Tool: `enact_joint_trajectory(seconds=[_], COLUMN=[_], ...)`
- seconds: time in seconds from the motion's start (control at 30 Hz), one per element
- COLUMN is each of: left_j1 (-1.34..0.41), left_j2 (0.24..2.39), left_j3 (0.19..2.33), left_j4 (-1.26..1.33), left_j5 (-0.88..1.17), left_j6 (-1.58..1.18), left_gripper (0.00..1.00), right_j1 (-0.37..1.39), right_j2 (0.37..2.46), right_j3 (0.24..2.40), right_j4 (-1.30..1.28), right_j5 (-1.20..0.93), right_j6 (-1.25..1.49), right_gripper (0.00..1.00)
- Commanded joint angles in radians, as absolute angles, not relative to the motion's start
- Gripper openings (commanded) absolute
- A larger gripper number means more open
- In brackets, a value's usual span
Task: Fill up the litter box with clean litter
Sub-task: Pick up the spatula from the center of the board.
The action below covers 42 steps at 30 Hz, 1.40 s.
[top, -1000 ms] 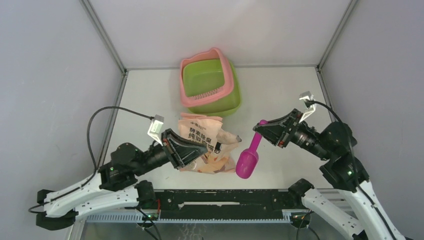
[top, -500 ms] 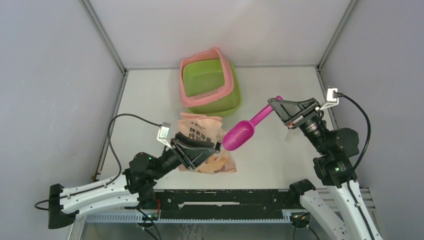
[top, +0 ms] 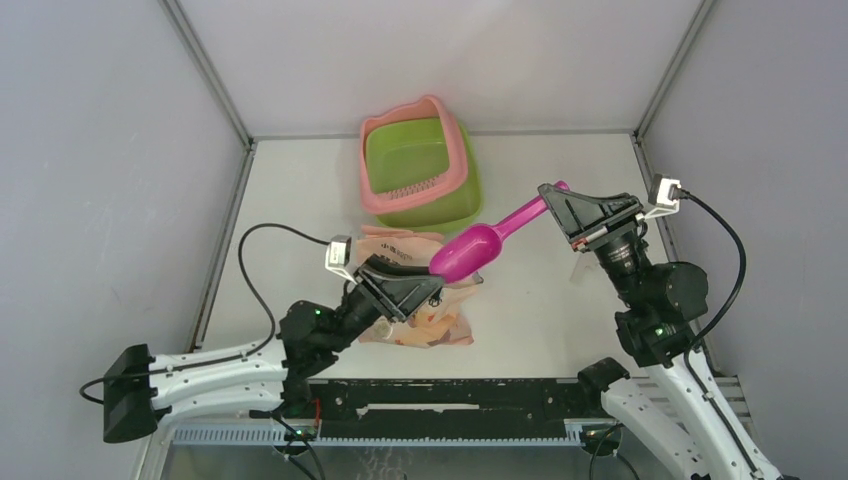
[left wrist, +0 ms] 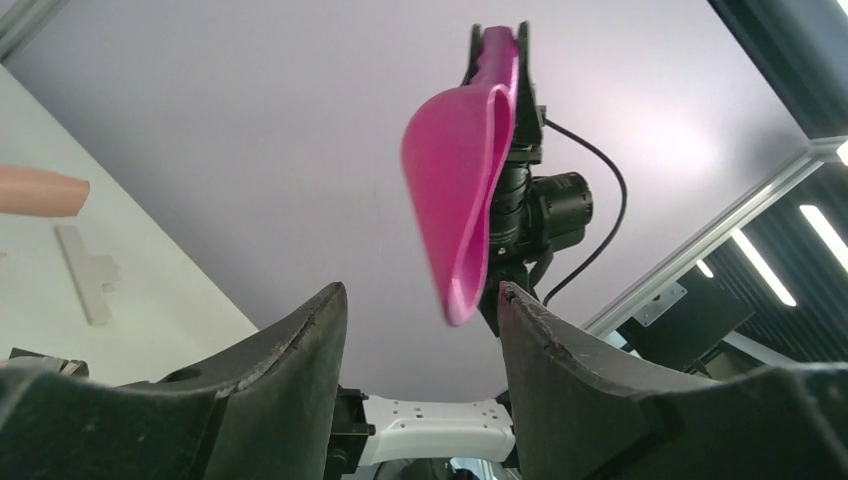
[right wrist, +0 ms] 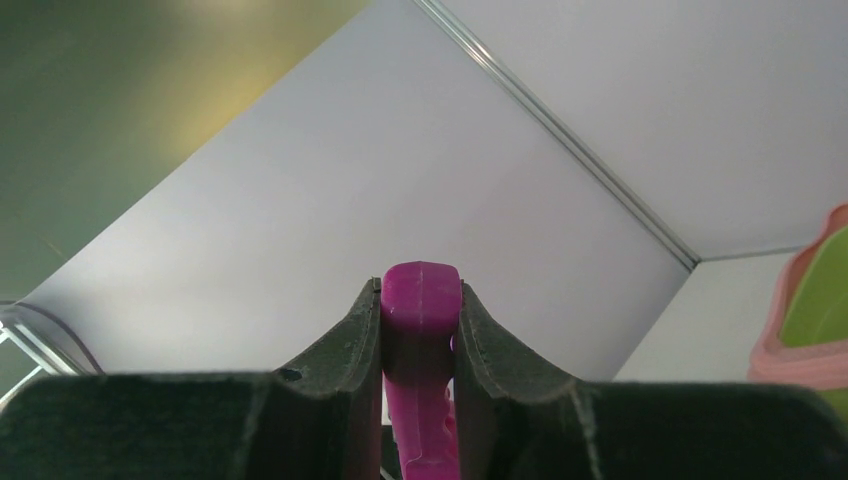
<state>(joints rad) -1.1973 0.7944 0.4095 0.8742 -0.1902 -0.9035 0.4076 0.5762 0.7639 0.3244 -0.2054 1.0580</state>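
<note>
The litter box [top: 432, 104], pink-rimmed with a lime-green basin, stands at the back centre; its edge also shows in the right wrist view as the litter box [right wrist: 815, 320]. A magenta scoop [top: 468, 251] hangs in the air, bowl tilted down to the left over the peach-pink bag [top: 398, 243]. My right gripper [top: 556, 197] is shut on the scoop's handle [right wrist: 421, 380], pinched between both fingers of the right gripper [right wrist: 421, 290]. My left gripper [top: 425, 288] is open above the bag, nothing between its jaws; the left gripper [left wrist: 420, 295] looks up at the scoop [left wrist: 460, 170]. No litter is visible.
Grey enclosure walls close the table on the left, back and right. A black rail [top: 450, 395] runs along the near edge between the arm bases. The left arm's cable [top: 262, 240] loops over the table's left side.
My right gripper has lifted the scoop higher and swung its bowl left, above the bag. My left gripper has opened, shifted right and tilted upward.
</note>
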Motion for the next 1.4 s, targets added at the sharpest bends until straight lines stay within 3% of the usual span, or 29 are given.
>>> enact_joint_trajectory(seconds=[0.0,0.33,0.6,0.97,1.37], left_j1=[-1.194,-1.194,-1.193,-1.192,-1.192], left_j2=[0.829,0.887,0.934,0.806,0.9], left_j3=[0.421,0.479,0.495,0.444,0.482], left_j4=[1.009,1.014,1.047,0.933,0.99], left_j5=[-0.212,-0.215,-0.206,-0.256,-0.208], left_j6=[-0.942,-0.934,-0.944,-0.91,-0.934], left_gripper=[0.62,0.62,0.56,0.59,0.58], right_j1=[0.45,0.554,0.63,0.617,0.64], right_j2=[0.588,0.591,0.595,0.566,0.598], right_j3=[0.77,0.752,0.716,0.71,0.71], right_j4=[0.431,0.412,0.417,0.379,0.425], right_j5=[-0.143,-0.079,-0.037,-0.043,-0.034], right_j6=[1.051,0.985,0.951,0.926,0.931], right_gripper=[0.0,0.0,0.0,0.0,0.0])
